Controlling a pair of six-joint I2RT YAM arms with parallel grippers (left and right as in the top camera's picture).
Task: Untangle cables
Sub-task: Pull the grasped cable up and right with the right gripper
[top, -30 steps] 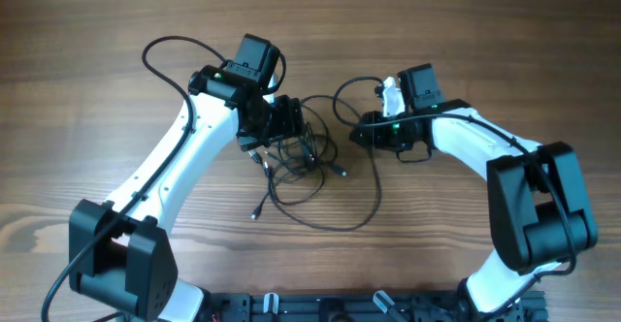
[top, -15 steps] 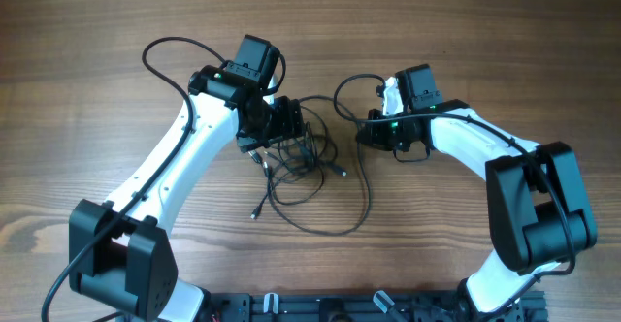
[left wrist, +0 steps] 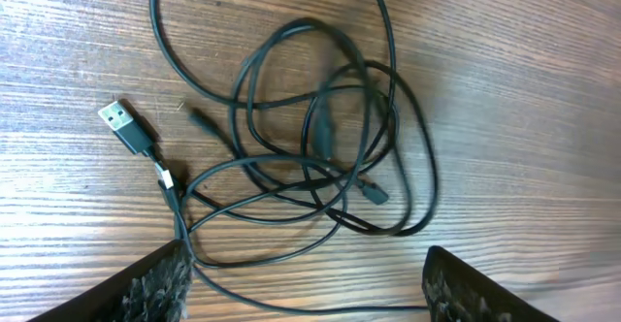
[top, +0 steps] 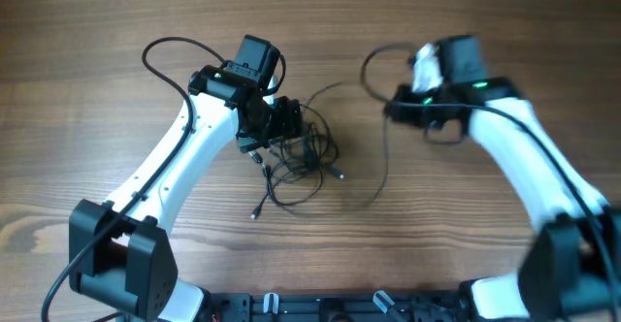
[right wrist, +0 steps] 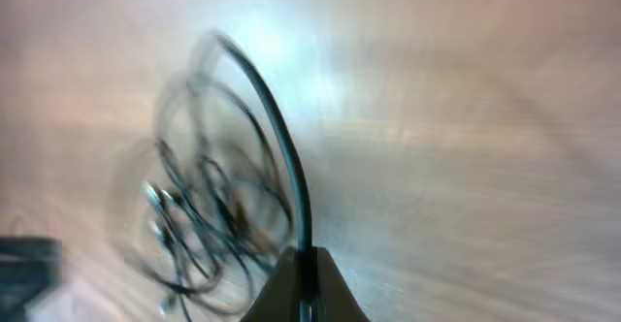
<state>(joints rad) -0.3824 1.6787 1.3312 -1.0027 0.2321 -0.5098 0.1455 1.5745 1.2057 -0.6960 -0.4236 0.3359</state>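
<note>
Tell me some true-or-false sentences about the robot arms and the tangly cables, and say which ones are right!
1. The right jaws are shut on a black cable. True.
2. The left jaws are pinched shut as well. False: they stand wide open over the tangle.
3. A silvery USB plug lies on the wooden table. True.
4. The tangle is red. False: it is black.
</note>
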